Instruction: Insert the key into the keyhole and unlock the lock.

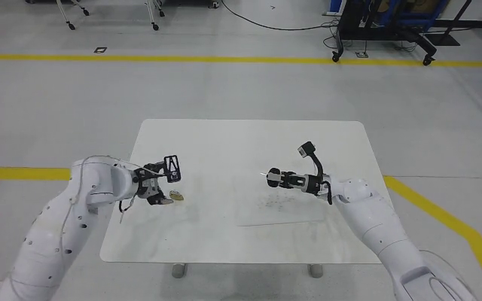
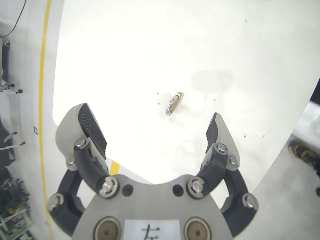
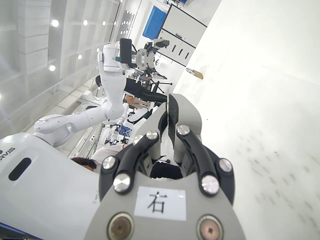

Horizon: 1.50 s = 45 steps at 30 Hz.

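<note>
Small padlock (image 2: 174,103), mid-frame, looks hard, slick, light: pinch its brass flanks; left fingers (image 2: 92,126) gape empty, right fingers (image 3: 172,116) closed.

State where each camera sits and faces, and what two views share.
Top view: overhead, facing down at the table; left claw and right claw show.
Left wrist view: on the left wrist, facing down past the open left claw at the lock.
Right wrist view: on the right wrist, facing across the table past the shut right claw toward the left claw.
Shared: both wrist views show the lock.
</note>
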### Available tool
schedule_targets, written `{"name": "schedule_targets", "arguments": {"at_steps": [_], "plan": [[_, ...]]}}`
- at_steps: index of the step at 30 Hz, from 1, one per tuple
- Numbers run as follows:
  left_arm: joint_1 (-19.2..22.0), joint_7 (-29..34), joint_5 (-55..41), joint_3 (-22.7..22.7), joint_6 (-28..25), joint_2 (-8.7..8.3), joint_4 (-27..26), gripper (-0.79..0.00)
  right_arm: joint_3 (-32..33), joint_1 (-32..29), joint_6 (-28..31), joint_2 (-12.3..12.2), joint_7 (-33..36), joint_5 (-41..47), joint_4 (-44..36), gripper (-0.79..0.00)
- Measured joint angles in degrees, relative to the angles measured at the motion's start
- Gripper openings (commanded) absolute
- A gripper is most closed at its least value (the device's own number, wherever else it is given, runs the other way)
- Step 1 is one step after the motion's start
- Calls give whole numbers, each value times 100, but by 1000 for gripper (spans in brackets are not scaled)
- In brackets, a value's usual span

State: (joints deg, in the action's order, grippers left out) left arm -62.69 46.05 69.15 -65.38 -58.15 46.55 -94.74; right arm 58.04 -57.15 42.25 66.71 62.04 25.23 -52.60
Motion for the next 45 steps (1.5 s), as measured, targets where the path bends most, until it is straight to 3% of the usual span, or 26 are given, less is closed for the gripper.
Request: {"name": "schedule_targets", "arguments": {"at_steps": [3,7,12,14,19,30,45], "plan": [[198,26,194,478,16,-180,19,0,0,0,0,0,0,0,0,-785],[571,24,-300,1085,16,-346,71,0,0,0,0,0,0,0,0,-785],[1197,24,-571,1975,15,-467,341,-182,0,0,0,0,0,0,0,-785],[1481,23,-756,2295,15,-481,539,-339,0,0,0,0,0,0,0,-785],[2046,23,-1136,2891,15,-483,966,-363,0,0,0,0,0,0,0,-785],[3014,22,-1471,4250,15,-180,1669,-419,0,0,0,0,0,0,0,-785],[3746,-355,-1650,5218,15,339,2663,-653,0,0,0,0,0,0,0,-785]]}}
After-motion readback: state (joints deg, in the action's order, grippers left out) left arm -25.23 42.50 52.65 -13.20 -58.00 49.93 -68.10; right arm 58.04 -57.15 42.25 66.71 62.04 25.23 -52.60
